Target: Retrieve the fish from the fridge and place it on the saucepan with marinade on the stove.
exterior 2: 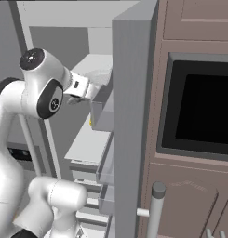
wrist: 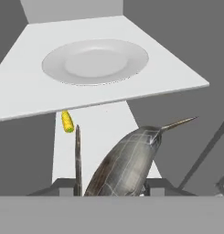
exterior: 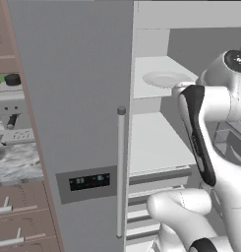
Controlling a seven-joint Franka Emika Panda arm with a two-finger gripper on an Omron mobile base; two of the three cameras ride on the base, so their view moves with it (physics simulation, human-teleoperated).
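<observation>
In the hand view the fish point(wrist: 125, 164), slim and dark grey with a thin pointed snout, lies low between my fingers, and my gripper point(wrist: 111, 187) is shut on it. It hangs in front of the fridge's upper shelf, off the pale round plate point(wrist: 95, 61), which has nothing on it. The fridge point(exterior: 77, 123) has its left door shut and its right door point(exterior 2: 129, 116) swung open. My hand point(exterior 2: 80, 88) reaches in at the plate's shelf point(exterior: 164, 78). The saucepan and the stove are out of view.
A small yellow piece point(wrist: 67, 121) lies on the shelf below the plate. The open door's edge and bins point(exterior 2: 106, 176) stand close on my right. A wall oven point(exterior 2: 199, 107) sits beyond the door. A counter with an appliance point(exterior: 11, 108) is left of the fridge.
</observation>
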